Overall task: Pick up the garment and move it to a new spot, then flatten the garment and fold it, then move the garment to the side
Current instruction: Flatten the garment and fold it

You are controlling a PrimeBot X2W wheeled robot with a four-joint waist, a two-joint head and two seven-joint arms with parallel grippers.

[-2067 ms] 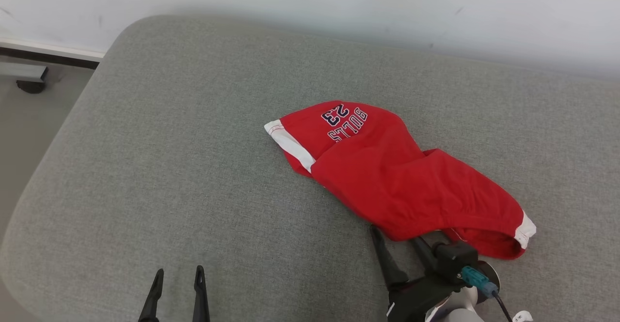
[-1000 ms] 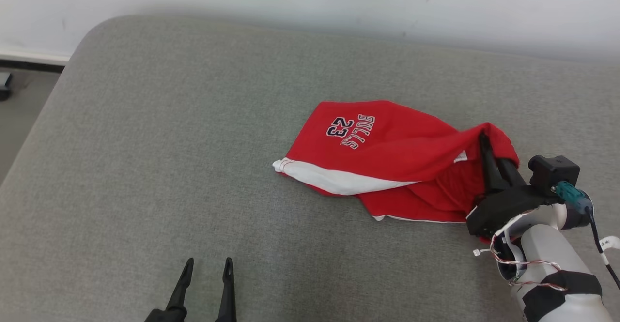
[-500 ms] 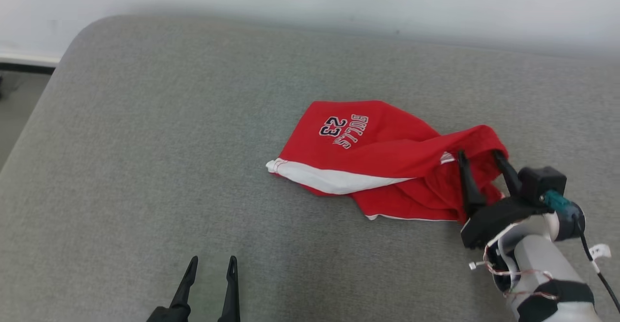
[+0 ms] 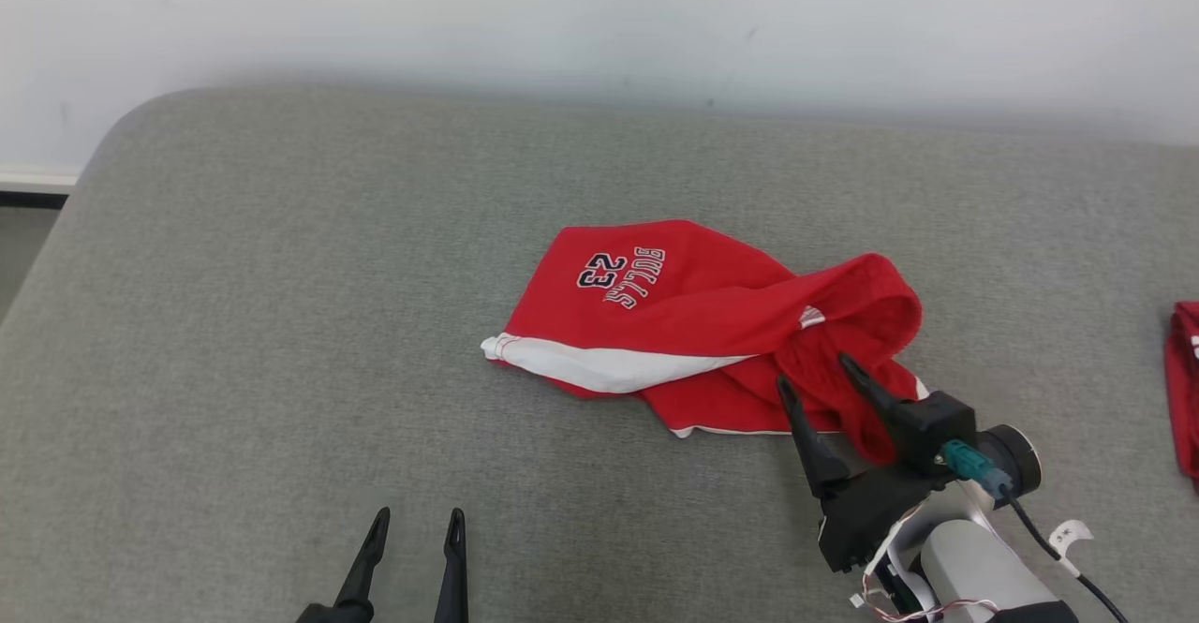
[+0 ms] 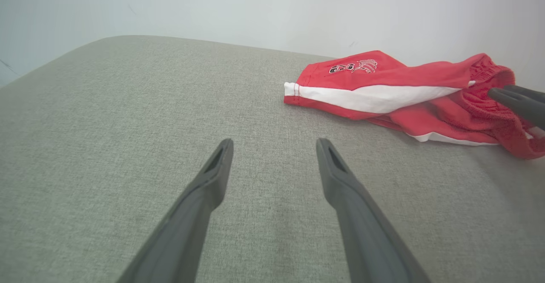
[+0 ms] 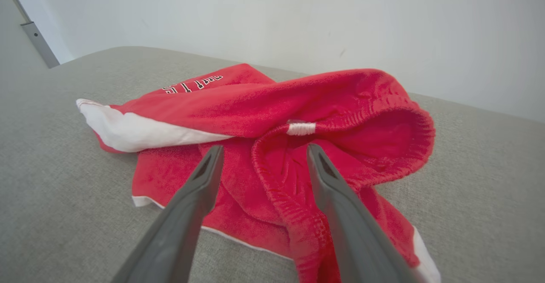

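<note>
Another red cloth (image 4: 1182, 389) lies at the right edge; the right end effector (image 4: 813, 370) gapes empty over the garment (image 4: 693, 314), and the left end effector (image 4: 419, 514) is likewise spread.

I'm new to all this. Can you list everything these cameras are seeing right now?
shorts: one, red with white side stripe and "BULLS 23" print, crumpled mid-cushion.
second cloth: one, red, head view's right edge, mostly cut off.
cushion: one, grey fabric, under everything.
wall: one, white, behind the cushion.
left gripper: one, dark, open, above bare cushion, near left.
right gripper: one, dark, open, fingers at the shorts' bunched waistband.
</note>
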